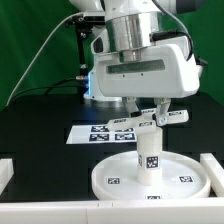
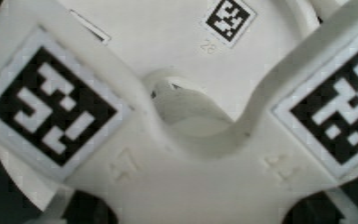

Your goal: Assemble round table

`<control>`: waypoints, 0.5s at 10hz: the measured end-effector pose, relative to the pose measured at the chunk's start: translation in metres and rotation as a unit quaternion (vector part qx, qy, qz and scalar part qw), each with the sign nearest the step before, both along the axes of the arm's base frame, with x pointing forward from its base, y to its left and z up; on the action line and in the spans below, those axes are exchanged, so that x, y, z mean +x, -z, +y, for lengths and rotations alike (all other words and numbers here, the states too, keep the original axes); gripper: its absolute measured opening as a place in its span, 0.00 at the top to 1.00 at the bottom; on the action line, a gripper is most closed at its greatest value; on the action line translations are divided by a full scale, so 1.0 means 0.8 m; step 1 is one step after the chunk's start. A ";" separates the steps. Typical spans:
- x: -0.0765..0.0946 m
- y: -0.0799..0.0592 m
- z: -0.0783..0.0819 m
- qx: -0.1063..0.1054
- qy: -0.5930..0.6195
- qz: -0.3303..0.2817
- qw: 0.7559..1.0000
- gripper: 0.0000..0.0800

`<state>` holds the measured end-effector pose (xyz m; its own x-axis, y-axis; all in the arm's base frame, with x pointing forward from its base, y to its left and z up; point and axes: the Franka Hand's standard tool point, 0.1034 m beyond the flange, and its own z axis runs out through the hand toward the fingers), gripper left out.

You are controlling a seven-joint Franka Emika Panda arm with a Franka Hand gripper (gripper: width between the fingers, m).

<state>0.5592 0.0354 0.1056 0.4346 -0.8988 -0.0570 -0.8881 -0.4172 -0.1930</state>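
Observation:
The large round disc (image 1: pixel 150 178) lies flat near the front of the table. The short post (image 1: pixel 149 152) stands upright on its middle. The cross-shaped base (image 1: pixel 152 119) sits on top of the post, its tagged arms spread to both sides. My gripper (image 1: pixel 148 106) comes straight down onto the base and is shut on it. In the wrist view the base (image 2: pixel 176 150) fills the picture, with its tagged arms and the open notch between two of them. My fingertips show at the bottom edge there.
The marker board (image 1: pixel 100 131) lies flat behind the disc. White border rails run along the exterior view's left (image 1: pixel 8 172), right (image 1: pixel 212 165) and front (image 1: pixel 70 215). A green backdrop stands behind the black table.

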 end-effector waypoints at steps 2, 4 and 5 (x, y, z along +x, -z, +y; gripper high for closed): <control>0.000 0.000 0.000 0.023 0.114 0.013 0.993 0.45; 0.000 0.000 0.000 0.023 0.108 0.012 0.994 0.44; -0.002 0.001 0.001 0.020 0.084 0.016 0.996 0.44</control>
<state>0.5577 0.0359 0.1048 0.2751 -0.9557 -0.1045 -0.9508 -0.2543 -0.1772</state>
